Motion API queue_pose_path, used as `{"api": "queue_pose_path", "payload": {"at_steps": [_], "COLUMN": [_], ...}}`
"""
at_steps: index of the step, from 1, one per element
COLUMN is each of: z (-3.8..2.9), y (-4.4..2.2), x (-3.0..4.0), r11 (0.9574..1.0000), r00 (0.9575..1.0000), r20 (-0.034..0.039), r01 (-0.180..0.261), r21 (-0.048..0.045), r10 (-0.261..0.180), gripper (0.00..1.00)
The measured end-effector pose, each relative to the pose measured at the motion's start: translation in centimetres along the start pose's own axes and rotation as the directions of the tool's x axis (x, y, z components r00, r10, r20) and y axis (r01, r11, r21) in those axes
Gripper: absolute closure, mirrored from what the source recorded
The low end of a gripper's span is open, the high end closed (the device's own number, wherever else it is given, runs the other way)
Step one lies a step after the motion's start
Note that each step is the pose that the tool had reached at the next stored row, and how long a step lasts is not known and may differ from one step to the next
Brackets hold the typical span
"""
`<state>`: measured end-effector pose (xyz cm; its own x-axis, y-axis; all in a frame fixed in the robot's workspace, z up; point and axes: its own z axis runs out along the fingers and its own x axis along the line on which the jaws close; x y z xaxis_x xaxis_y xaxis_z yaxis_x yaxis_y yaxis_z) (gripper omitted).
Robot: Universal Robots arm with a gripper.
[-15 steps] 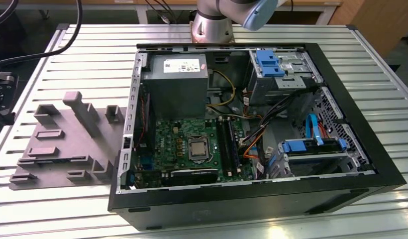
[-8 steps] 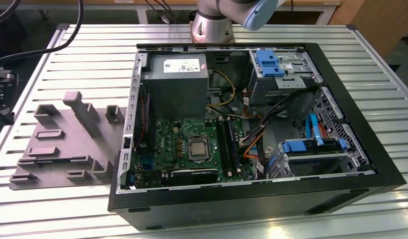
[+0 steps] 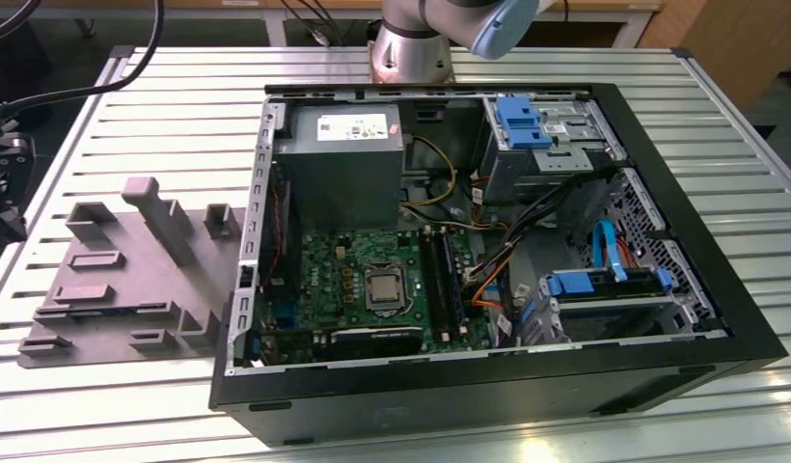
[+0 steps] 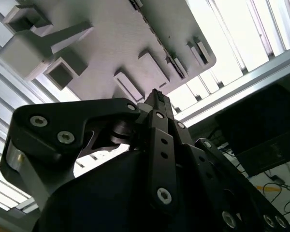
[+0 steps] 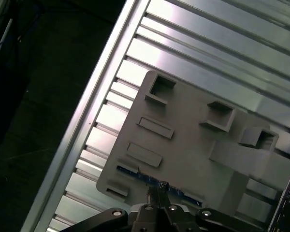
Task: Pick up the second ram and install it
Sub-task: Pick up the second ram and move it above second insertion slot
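The second ram (image 5: 135,175) is a thin dark stick with a blue edge. It stands on edge in a groove of the grey moulded tray (image 5: 193,145), near one end. In the second wrist view the ram (image 4: 153,33) runs as a dark line across the tray (image 4: 111,34). My gripper (image 5: 157,189) hangs well above the tray, off to one side of the middle of the ram, shut with nothing between its tips. From the other wrist camera the gripper (image 4: 155,94) points at the tray's edge. In the exterior view the tray (image 3: 125,280) lies to the left of the open computer case, with the ram (image 3: 106,311) near its front.
The open black computer case (image 3: 499,386) lies on the slatted metal table (image 3: 138,405). Inside it are a green board (image 3: 369,280) with long black slots (image 3: 442,280), a power supply, drive cages and loose cables. The arm's base (image 3: 422,39) stands behind the case.
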<state>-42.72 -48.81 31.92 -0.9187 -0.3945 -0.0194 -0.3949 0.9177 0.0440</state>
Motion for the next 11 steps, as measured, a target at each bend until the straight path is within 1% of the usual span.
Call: {"api": "queue_pose_path", "payload": {"at_steps": [3, 5, 8, 11], "z": [0.00, 0.01, 0.01, 0.01], "y": [0.00, 0.00, 0.00, 0.00], "x": [0.00, 0.00, 0.00, 0.00], "r11": [0.9991, 0.9975, 0.9934, 0.9874], "r00": [0.9991, 0.9975, 0.9934, 0.9874], "r20": [-0.0018, -0.0031, -0.0050, -0.0067], "r01": [0.041, 0.070, 0.114, 0.158], "r21": [-0.0008, -0.0015, -0.0025, -0.0036], "r10": [-0.041, -0.070, -0.114, -0.158], "gripper": [0.89, 0.89, 0.89, 0.89]}}
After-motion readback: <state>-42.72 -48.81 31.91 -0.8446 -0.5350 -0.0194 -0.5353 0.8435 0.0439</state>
